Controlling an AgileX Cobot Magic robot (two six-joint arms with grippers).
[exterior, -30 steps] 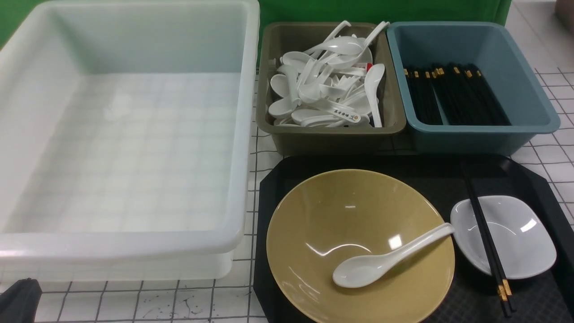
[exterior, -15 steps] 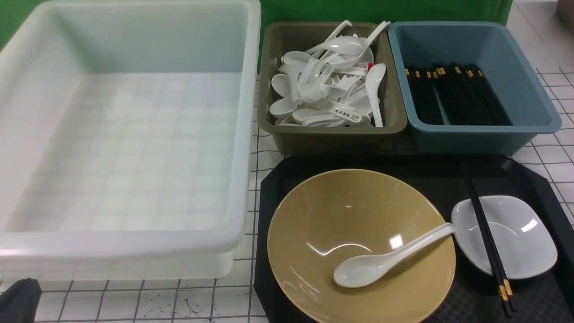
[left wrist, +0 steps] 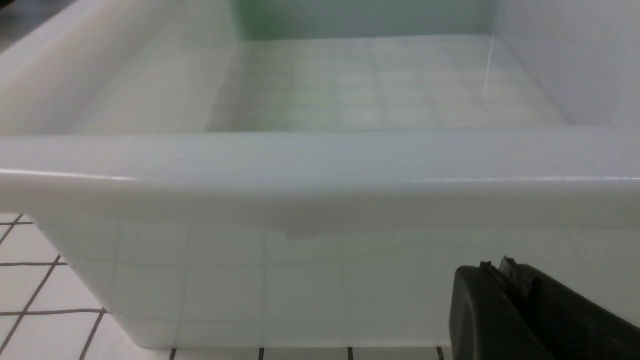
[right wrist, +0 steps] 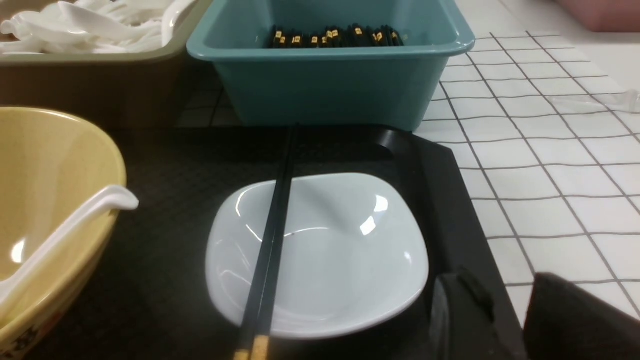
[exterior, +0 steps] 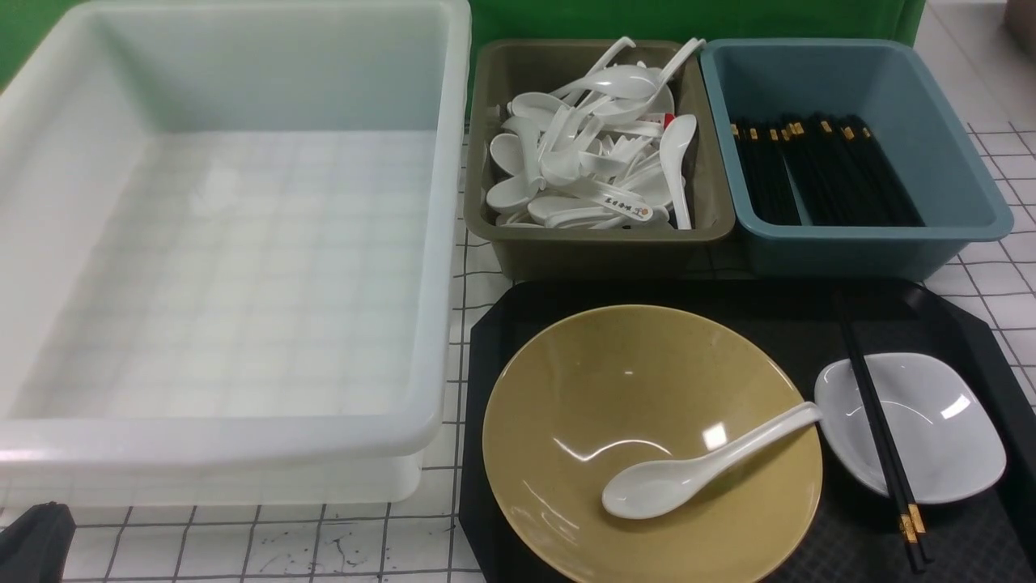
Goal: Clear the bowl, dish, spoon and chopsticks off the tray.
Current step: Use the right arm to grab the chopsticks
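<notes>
Beside the big tub (left wrist: 320, 160), the left pincer (left wrist: 505, 280) is closed — the right pincer (right wrist: 507, 285) stands open, empty

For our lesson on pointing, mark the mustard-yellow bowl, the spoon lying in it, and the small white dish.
Bowl (exterior: 599, 372): front view, inner wall.
Spoon (exterior: 647, 488): front view, scoop.
Dish (right wrist: 350, 270): right wrist view, inside surface.

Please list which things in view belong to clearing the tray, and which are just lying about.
For the job:
- large mustard-yellow round bowl
- small white glossy dish
- white soup spoon in the bowl
- two black gold-banded chopsticks
- black clipped-corner tray

Lying about:
- clear plastic-like object
</notes>
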